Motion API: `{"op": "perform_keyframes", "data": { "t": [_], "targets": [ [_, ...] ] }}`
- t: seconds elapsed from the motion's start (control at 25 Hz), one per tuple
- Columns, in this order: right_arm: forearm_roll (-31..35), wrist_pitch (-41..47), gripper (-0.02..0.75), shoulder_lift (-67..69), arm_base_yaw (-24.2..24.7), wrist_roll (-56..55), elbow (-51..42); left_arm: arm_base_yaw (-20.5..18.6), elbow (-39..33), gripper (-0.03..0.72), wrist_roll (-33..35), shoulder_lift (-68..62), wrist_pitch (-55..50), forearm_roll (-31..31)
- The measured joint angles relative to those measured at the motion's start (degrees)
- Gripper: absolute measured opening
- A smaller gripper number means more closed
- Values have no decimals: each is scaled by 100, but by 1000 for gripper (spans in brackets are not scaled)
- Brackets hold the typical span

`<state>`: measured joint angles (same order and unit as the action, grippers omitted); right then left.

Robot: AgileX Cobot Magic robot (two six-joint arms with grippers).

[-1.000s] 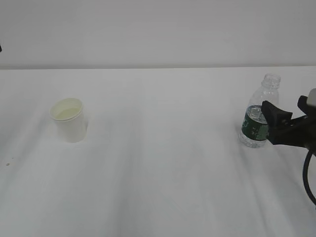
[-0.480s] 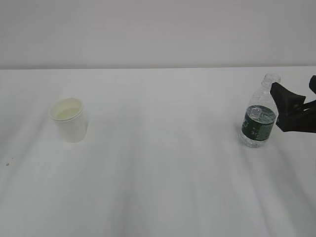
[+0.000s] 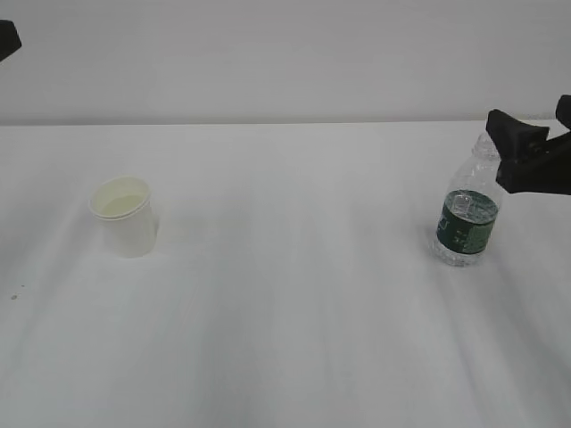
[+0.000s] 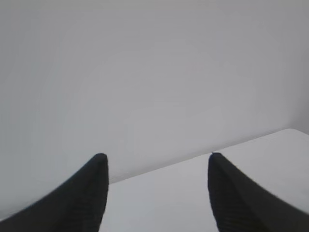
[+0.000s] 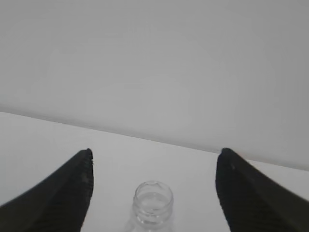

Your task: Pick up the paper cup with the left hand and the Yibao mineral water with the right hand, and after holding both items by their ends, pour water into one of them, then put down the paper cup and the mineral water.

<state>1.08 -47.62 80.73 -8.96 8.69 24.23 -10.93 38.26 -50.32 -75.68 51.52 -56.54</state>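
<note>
The white paper cup [image 3: 125, 217] stands upright on the left of the white table [image 3: 294, 339], with nothing touching it. The Yibao mineral water [image 3: 466, 223], a clear capless bottle with a dark green label, stands upright at the right. My right gripper [image 3: 528, 118] hovers open by the bottle's neck, just in front and right of it. In the right wrist view the open neck [image 5: 153, 200] sits low between the wide-apart fingers, untouched by the right gripper [image 5: 155, 152]. My left gripper [image 4: 157, 158] is open and empty, facing the wall and the table's far edge; the cup is out of its view.
A black bit of the left arm [image 3: 7, 37] shows at the top left corner of the exterior view, high above the table. A plain pale wall [image 3: 285, 53] rises behind the table's back edge.
The right gripper has risen from the bottle's label height to its neck height and sits a little farther right. A piece of the left arm has come into view at the top left.
</note>
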Motion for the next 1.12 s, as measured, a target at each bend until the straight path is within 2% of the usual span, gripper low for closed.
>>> {"op": "perform_keyframes", "data": {
  "t": [0.36, 0.56, 0.96, 1.12],
  "targets": [
    [0, 411, 593, -8, 0, 21, 421, 13, 107, 467, -13, 0, -116, 469],
    [0, 613, 593, -8, 0, 53, 689, 13, 144, 467, -13, -25, -116, 521],
    [0, 1114, 592, -8, 0, 99, 1181, 13, 948, 450, -26, -413, -296, 559],
    [0, 1318, 592, -8, 0, 99, 1330, 24, 1170, 450, -291, -553, -380, 559]
  ]
}}
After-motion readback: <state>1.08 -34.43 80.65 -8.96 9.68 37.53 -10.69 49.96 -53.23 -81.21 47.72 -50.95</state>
